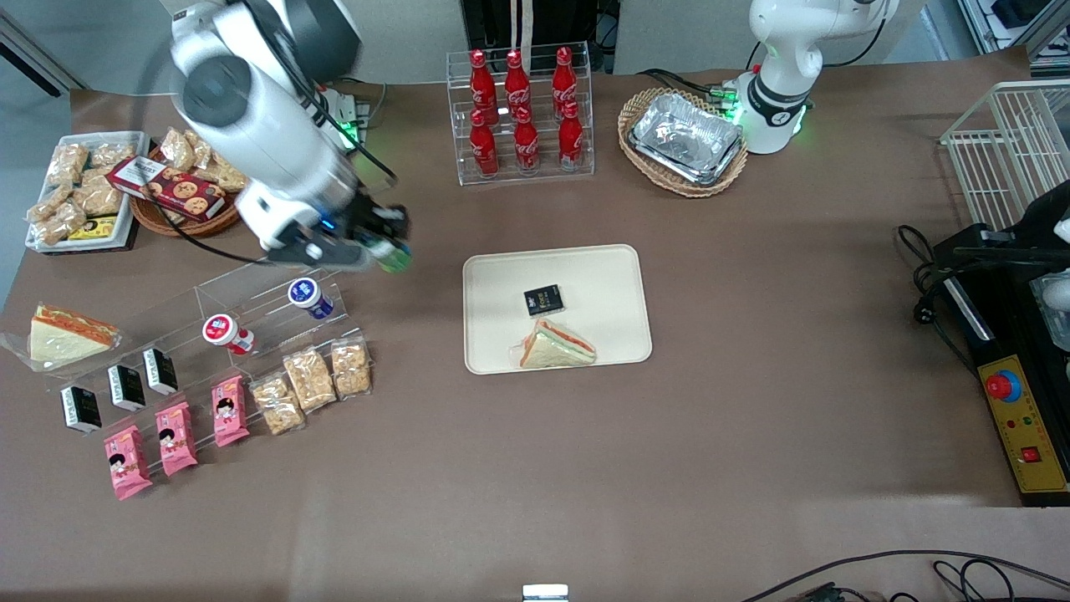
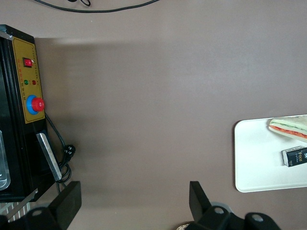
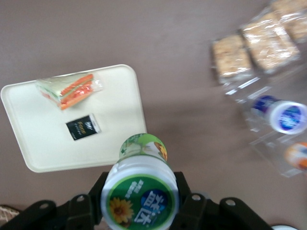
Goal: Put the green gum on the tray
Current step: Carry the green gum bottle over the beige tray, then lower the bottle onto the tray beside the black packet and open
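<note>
Aloft over the brown table (image 1: 752, 376), my gripper (image 1: 380, 242) pinches the green gum (image 3: 141, 194) by its body, white lid toward the wrist camera. I see the bottle hanging above bare tabletop between the clear display rack (image 1: 242, 301) and the tray (image 1: 602, 276), just short of the tray's rim. On the tray lie a wrapped sandwich (image 1: 556, 345) and a small black packet (image 1: 543, 299).

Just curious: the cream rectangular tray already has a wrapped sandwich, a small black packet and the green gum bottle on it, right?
Not quite. In the front view the cream rectangular tray holds only the wrapped sandwich and small black packet; the gripper holds the green gum bottle above the table.
</note>
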